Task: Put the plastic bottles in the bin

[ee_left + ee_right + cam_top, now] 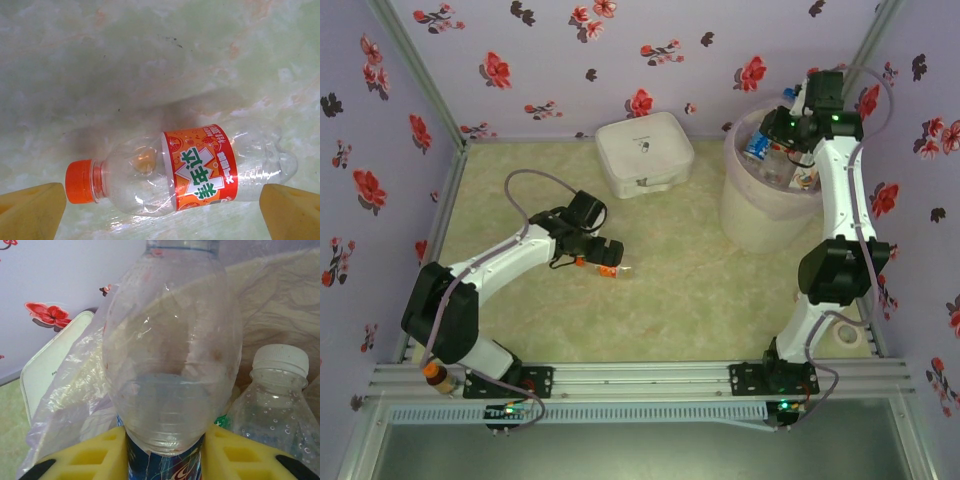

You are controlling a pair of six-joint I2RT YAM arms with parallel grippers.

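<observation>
Two grippers with yellow fingers are over a pale green marbled tabletop (700,290). Left of centre in the top view, the left gripper (607,262) sits low over the table, with a small clear plastic bottle with an orange label (611,271) right at its tip. In the left wrist view this bottle (200,170) lies on its side across the lower half of the frame, its orange cap (80,181) pointing left. The left gripper's fingers (30,210) are spread wide, one in the lower left corner beside the cap, the other in the lower right corner beside the base.

At the upper right of the top view, the right gripper (785,140) hangs above the mouth of the large round white bin (750,215), which is lined with a translucent pinkish plastic bag (280,305). Its fingers are clamped on a clear plastic bottle with a blue label (172,365), gripping it at the label. A clear bottle with a white cap (272,405) already lies inside the bin.

A flat white square box with rounded corners (643,152) rests just left of the bin. A small amber bottle (437,378) stands at the lower left, beside the left arm's base.
</observation>
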